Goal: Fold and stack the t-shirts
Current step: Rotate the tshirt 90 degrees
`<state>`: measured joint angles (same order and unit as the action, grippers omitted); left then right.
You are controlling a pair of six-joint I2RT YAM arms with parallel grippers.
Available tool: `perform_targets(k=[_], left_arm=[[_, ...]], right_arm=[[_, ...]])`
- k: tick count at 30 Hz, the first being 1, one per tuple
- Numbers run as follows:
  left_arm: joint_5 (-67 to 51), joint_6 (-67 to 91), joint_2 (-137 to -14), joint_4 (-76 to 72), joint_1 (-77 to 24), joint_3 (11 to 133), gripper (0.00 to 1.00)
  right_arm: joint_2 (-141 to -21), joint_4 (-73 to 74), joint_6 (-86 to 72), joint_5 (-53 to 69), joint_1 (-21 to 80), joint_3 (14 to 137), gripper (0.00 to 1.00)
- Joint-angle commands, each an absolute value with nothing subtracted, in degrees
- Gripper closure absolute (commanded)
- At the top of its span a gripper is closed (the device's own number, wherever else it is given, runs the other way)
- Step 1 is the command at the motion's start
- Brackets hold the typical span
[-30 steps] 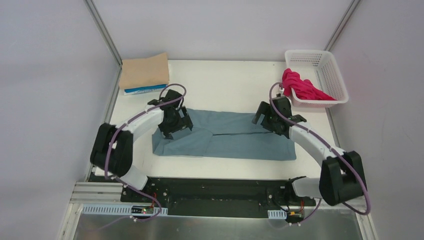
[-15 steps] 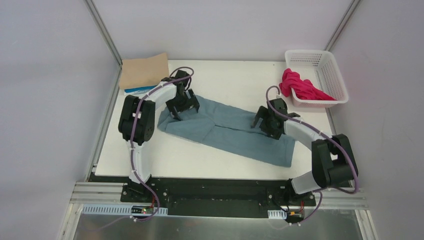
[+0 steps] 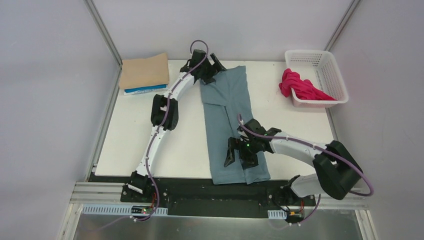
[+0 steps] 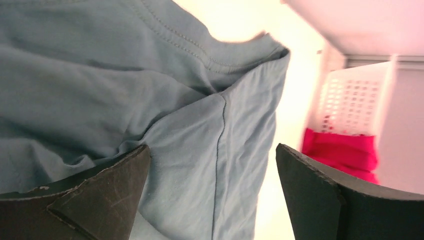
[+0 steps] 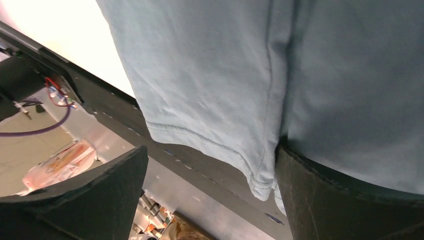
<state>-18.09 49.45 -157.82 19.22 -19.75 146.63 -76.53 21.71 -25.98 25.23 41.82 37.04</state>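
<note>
Teal shirt [image 3: 227, 117] swung lengthwise, left of basket [image 3: 320, 75].
Left claw [image 3: 212, 67], right claw [image 3: 240, 152] released; overhanging hem may drag shirt off bench [image 3: 135, 130].

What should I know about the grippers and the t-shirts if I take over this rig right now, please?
Left gripper: open, over the far end of the teal-blue shirt.
Right gripper: open, at its near end.
It lies mid-table as a long folded strip.
Done: tan shirt folded on the bright blue shirt, far-left corner.
Unfolded: magenta-red shirt, hanging out of the white basket.
Left: fold and stack teal-blue, then magenta-red.
</note>
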Motion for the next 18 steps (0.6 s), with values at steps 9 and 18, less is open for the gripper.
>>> perform_targets(k=[9,18], left_arm=[[-0.6,68.9,-167.8,2.3,-21.7,147.3,0.01],[-1.4,65.2,-162.2,1.7,-20.2,147.5,0.01]], right_arm=[[-92.8,16.3,-25.7,25.6,42.8,51.8,0.01],[-87.6,22.3,-28.8,10.2,42.7,55.4,0.0]])
